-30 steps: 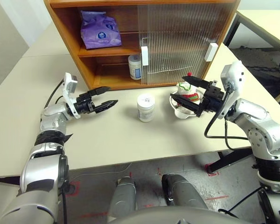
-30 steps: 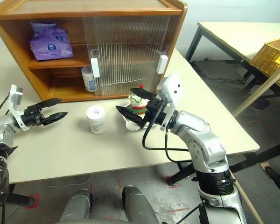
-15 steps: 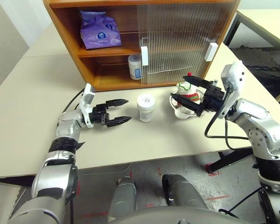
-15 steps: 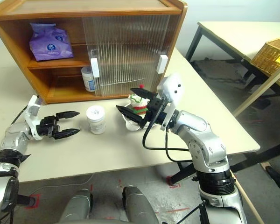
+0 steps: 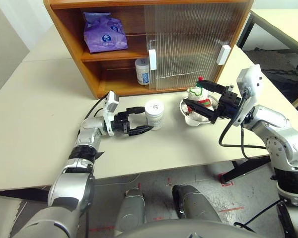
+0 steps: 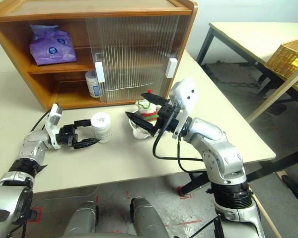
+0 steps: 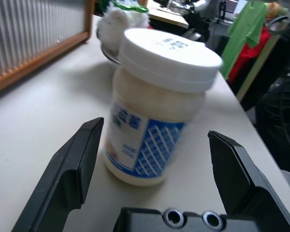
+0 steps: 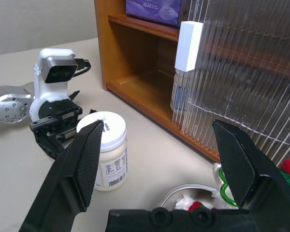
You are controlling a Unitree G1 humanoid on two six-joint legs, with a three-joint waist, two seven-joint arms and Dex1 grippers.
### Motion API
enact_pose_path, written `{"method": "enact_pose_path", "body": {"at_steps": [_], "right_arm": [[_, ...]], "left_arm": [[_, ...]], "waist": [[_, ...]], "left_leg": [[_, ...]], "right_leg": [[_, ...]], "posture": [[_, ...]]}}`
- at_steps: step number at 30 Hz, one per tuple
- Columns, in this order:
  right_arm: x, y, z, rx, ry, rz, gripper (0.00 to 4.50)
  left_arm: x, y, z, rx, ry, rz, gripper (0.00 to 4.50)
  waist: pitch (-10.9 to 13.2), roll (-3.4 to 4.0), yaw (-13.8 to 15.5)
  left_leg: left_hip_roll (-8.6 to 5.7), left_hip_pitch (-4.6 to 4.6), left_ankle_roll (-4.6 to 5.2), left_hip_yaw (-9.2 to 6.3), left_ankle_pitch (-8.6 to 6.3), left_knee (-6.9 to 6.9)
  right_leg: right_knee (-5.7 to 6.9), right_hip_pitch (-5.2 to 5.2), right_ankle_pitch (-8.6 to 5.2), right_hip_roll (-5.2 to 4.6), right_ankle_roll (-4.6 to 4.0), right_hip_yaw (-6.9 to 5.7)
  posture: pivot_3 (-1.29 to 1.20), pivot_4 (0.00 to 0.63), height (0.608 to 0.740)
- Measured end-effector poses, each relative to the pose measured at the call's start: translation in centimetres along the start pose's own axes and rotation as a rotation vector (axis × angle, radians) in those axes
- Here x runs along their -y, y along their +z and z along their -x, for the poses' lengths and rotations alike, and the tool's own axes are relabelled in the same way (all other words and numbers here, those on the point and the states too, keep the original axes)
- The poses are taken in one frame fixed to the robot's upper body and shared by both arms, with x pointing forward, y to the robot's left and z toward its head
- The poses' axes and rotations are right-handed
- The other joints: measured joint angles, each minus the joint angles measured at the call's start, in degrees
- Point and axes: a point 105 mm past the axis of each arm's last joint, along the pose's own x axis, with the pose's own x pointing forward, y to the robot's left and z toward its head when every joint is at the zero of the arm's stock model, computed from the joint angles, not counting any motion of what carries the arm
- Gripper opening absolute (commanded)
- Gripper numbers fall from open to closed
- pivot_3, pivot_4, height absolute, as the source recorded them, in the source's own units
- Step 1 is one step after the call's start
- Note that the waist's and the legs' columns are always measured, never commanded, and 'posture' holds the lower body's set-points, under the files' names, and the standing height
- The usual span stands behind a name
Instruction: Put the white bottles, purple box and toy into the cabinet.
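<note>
One white bottle [image 5: 154,114] stands on the table in front of the cabinet [image 5: 69,34]. My left gripper [image 5: 147,118] lies level beside it, open, with its fingertips just reaching the bottle's left side; the left wrist view has the bottle [image 7: 159,101] between and just past the fingers. A second white bottle [image 5: 143,71] stands on the lower shelf. The purple box [image 5: 104,33] lies on the upper shelf. The toy [image 5: 198,98] sits in a steel bowl. My right gripper [image 5: 191,94] hovers open around the toy, apart from it.
The steel bowl [image 5: 187,118] stands right of the bottle. Both ribbed sliding doors [image 5: 188,39] cover the cabinet's right part, leaving the left part open. A second table with a wicker basket [image 6: 290,57] stands at the far right. The table's front edge runs just below my arms.
My left gripper has travelled to the right across the table, from well left of the bottle up to it. The right gripper has stayed still over the toy.
</note>
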Motion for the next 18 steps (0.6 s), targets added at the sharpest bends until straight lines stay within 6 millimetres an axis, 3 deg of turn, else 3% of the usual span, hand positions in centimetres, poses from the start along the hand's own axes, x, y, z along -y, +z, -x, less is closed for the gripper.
{"method": "enact_pose_path", "body": {"at_steps": [5,18], "right_arm": [[0.1,0.1,0.0,0.002,-0.010,0.002,4.50],[-0.1,0.0,0.2,0.001,-0.019,0.001,4.50]], "left_arm": [[-0.5,0.1,-1.0,-0.005,0.013,-0.027,4.45],[-0.5,-0.5,-1.3,-0.035,0.012,-0.038,4.45]], "waist": [[0.00,0.00,-0.17],[-0.01,0.02,-0.42]], "left_leg": [[0.00,-0.03,0.01,0.00,0.00,0.00],[0.00,-0.08,0.01,0.01,0.00,0.00]], "right_leg": [[-0.15,0.04,0.06,0.00,0.10,0.00],[-0.44,0.14,0.14,0.00,0.22,-0.01]], "posture": [[-0.11,0.081,0.740],[-0.12,0.084,0.740]]}}
